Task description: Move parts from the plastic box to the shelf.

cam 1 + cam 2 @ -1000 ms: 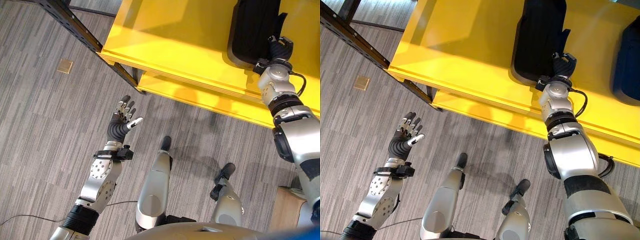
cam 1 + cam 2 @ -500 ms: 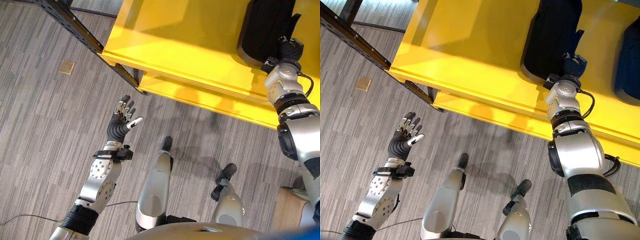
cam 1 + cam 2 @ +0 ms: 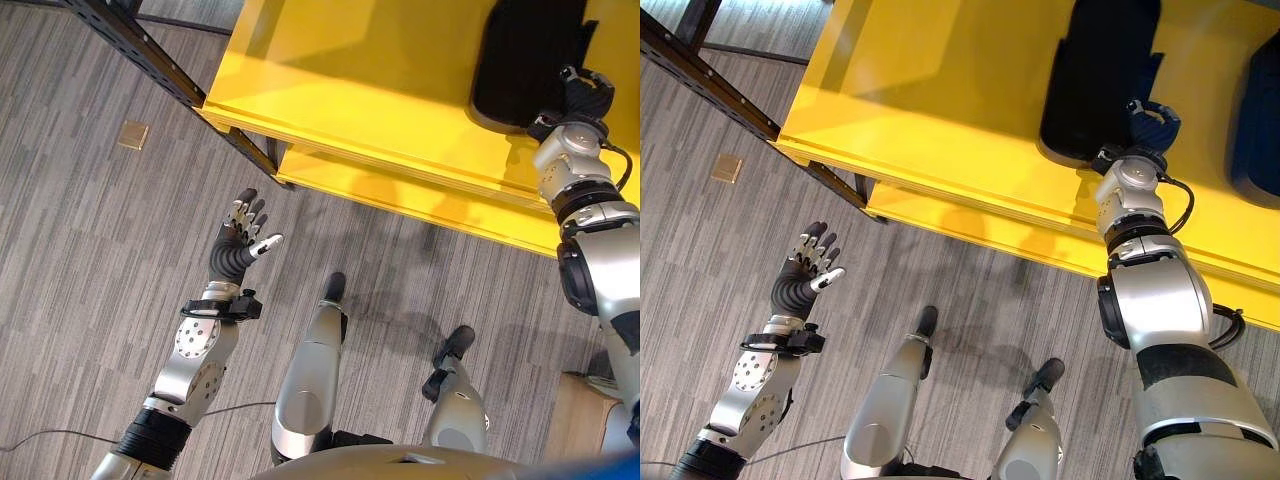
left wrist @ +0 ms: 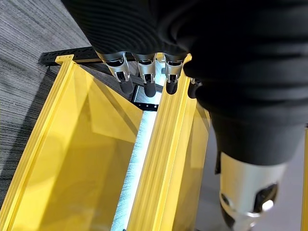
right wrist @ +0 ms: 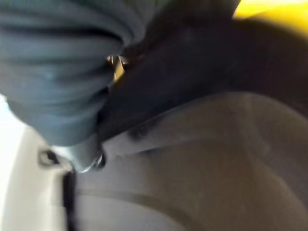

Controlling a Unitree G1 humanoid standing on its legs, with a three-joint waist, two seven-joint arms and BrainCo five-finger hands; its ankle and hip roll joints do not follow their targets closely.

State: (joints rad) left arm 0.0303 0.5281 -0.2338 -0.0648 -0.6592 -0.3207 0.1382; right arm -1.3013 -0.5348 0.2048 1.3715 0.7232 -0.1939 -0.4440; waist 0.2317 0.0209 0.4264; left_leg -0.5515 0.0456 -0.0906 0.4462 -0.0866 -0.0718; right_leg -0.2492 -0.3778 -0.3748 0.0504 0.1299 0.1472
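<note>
1. Black and matt, a moulded part (image 3: 1095,80) was seen lying on the yellow shelf (image 3: 940,110), directly ahead of the right hand (image 3: 1148,122) and touching it at the part's near right corner.
2. The right hand's fingers were hidden against the part, so whether they were closed on it or merely resting could not be told; the right wrist view gave only a dark surface (image 5: 192,86) pressed close to the hand's cover.
3. The part was judged stiff and shell-like, probably a light plastic, with a smooth skin likely to slide on the painted shelf if pushed.
4. A hold at the near edge, where the hand was placed, was judged best, the broad curved face offering little to close on.
5. A second dark part (image 3: 1255,110) was seen further right of the right hand, on the same shelf.
6. The left hand (image 3: 240,232) was held out over the grey floor (image 3: 80,250), well apart from the shelf, its fingers straight and spread, nothing in it.
</note>
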